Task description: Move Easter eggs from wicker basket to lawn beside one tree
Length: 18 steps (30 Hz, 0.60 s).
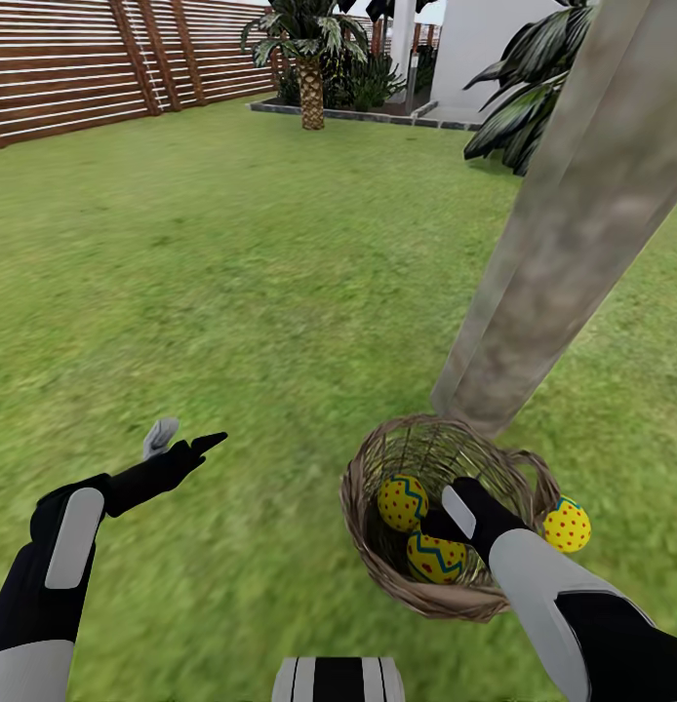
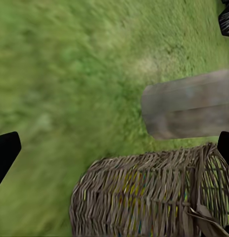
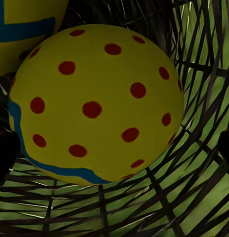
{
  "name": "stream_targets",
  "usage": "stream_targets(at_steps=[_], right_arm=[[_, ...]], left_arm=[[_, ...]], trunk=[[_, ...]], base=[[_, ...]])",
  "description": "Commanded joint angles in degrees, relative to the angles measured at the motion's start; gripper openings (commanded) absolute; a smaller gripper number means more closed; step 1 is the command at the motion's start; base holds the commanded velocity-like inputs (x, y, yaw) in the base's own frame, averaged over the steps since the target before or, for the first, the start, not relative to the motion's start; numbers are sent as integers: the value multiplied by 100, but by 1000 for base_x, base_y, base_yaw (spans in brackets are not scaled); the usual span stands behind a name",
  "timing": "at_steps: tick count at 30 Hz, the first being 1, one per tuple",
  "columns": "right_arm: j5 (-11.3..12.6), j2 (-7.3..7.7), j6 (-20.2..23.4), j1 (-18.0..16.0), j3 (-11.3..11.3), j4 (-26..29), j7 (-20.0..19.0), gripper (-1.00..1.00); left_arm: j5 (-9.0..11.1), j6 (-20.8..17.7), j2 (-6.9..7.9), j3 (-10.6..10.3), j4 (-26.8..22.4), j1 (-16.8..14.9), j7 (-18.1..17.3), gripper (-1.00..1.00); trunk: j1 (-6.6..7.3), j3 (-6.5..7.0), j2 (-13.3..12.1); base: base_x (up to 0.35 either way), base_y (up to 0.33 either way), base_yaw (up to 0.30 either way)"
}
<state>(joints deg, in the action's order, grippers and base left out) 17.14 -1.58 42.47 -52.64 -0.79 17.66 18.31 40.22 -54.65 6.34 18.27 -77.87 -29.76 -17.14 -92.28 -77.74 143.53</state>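
Reaching my open right claw point(image 1: 438, 525) around an egg point(image 3: 97, 103) inside the basket point(image 1: 363, 517); I'd centre it before closing; left claw point(image 1: 182, 444) idles open.

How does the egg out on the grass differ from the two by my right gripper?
The egg on the grass lies on the lawn outside the wicker basket, beside the tree; the two eggs sit inside the basket. The right gripper reaches between those two; the outside egg lies apart from it. All are yellow with red dots.
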Motion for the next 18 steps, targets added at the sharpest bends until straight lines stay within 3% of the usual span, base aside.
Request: stream_targets(at_steps=[1, 18], right_arm=[[57, 0, 15, -1, -10, 9, 50, 100], [31, -9, 7, -1, -23, 30, -135, 100]], left_arm=[[-32, -28, -1, 10, 0, -4, -44, 100], [-32, -28, -1, 10, 0, -4, -44, 100]], trunk=[[1, -14, 2], [1, -163, 2]], base=[[0, 0, 0], [0, 0, 0]])
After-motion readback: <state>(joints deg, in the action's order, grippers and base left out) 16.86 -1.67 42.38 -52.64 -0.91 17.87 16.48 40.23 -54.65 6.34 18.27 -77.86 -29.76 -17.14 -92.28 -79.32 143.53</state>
